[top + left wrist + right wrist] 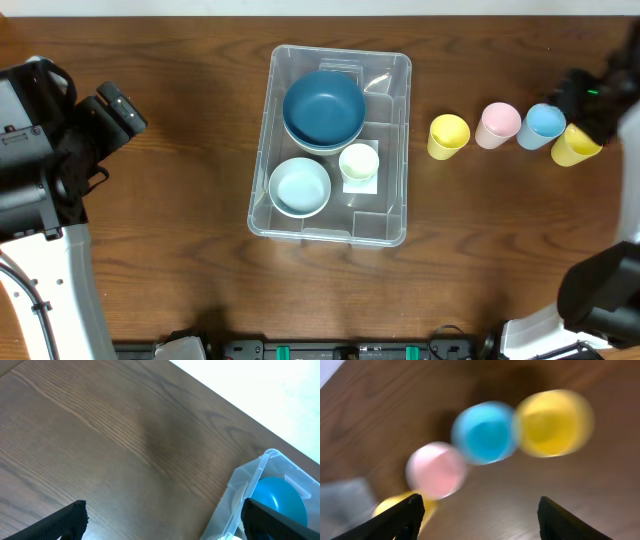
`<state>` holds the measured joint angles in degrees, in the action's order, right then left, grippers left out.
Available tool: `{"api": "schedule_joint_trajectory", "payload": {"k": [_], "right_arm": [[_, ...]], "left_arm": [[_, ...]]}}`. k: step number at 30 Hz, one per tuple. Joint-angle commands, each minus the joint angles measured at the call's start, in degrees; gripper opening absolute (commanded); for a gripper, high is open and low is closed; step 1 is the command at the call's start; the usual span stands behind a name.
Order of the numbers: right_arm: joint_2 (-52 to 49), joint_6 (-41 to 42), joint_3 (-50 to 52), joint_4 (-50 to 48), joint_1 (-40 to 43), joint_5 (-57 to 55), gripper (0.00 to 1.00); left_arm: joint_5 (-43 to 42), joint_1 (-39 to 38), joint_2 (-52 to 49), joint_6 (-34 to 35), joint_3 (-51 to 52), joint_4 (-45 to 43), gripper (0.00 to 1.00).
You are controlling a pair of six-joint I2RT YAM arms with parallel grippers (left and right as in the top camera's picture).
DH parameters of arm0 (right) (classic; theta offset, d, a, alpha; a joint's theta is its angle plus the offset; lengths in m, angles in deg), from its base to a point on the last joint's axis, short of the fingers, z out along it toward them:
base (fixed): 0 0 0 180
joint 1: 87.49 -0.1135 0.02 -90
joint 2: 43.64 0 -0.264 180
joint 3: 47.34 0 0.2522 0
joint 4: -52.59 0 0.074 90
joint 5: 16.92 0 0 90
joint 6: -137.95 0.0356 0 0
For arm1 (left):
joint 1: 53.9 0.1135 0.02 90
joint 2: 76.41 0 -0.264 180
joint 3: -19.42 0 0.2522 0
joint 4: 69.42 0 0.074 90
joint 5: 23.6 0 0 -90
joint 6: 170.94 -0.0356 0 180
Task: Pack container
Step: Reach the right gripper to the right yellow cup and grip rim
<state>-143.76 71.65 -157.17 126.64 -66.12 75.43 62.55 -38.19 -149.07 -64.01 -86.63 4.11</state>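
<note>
Cup-packing step: my right gripper (479, 516), fingers apart, hangs over the blue cup (484, 432), well right of the mid-table container (392, 190); next, I judge, lower and close on it; my left gripper (170, 521) idles, fingers apart.

dark brown wood-grain table (180, 150). clear container (385, 110) sits directly on it, approx centre. to its right, apart from it, 4 cups stand in a row on the bare wood: yellow cup (448, 135), pink cup (498, 124), blue cup (543, 125), second yellow cup (574, 146). last 3 v. close together, can't tell if touching.
</note>
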Motion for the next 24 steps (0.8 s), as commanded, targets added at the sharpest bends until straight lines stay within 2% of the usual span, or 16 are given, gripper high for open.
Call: {"api": "schedule_joint_trajectory", "payload": {"k": [1, 5, 15, 22, 24], "right_arm": [[0.11, 1.11, -0.66, 0.2, 5.55, -3.32, 0.75], [-2.05, 1.09, -0.42, 1.36, 9.86, -3.37, 0.74], [-13.51, 1.77, 0.37, -1.29, 11.67, -3.39, 0.73], [-19.63, 1.99, 0.37, -1.73, 11.67, -1.88, 0.59], [-19.76, 1.97, 0.37, -1.77, 11.63, -2.16, 0.47]], "left_arm": [[0.5, 0.31, -0.28, 0.11, -0.57, 0.02, 0.98], [0.5, 0.31, -0.28, 0.11, -0.57, 0.02, 0.98], [0.5, 0.31, -0.28, 0.11, -0.57, 0.02, 0.98], [0.5, 0.31, -0.28, 0.11, -0.57, 0.02, 0.98], [0.5, 0.31, -0.28, 0.11, -0.57, 0.02, 0.98]]}}
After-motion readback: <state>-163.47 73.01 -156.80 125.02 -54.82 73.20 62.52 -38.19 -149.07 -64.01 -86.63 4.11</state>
